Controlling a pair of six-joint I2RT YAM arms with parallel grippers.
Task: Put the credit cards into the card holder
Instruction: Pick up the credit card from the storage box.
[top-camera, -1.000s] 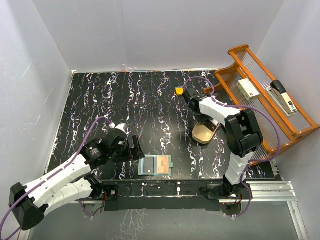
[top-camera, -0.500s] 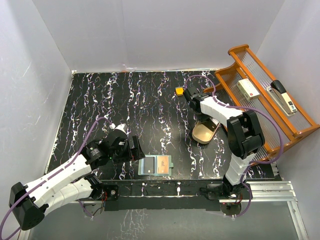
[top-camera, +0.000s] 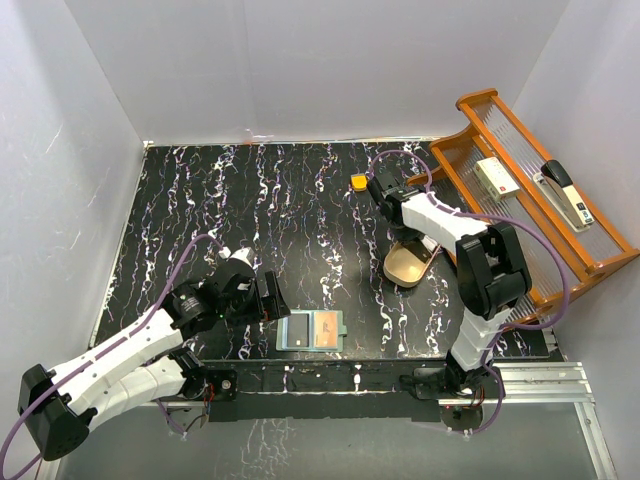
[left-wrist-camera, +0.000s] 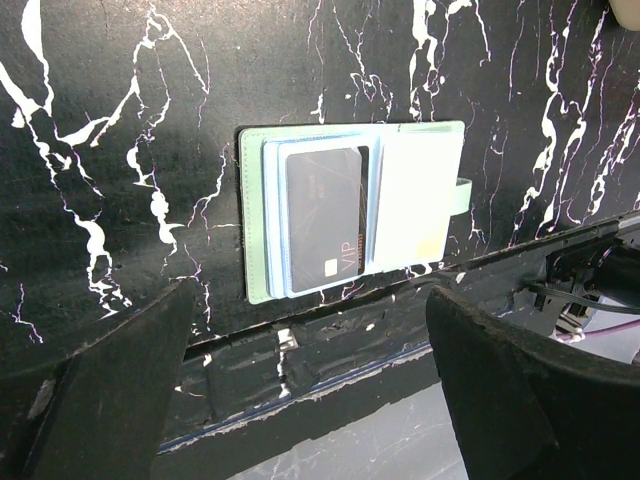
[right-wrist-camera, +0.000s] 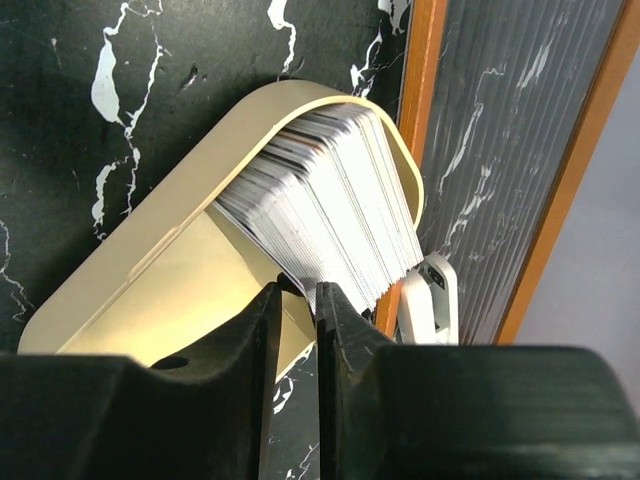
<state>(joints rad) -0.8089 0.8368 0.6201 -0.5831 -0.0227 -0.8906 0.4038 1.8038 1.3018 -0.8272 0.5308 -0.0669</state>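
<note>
Right gripper (right-wrist-camera: 298, 298), jaws narrow (hold unclear), at near edge of the credit cards (right-wrist-camera: 330, 200)

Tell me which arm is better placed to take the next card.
Right, probably: the right gripper sits at the card stack in the tan dish, fingers nearly together; the left gripper hangs open near the card holder.

"VIP" on the dark credit card (left-wrist-camera: 322, 215)
</note>
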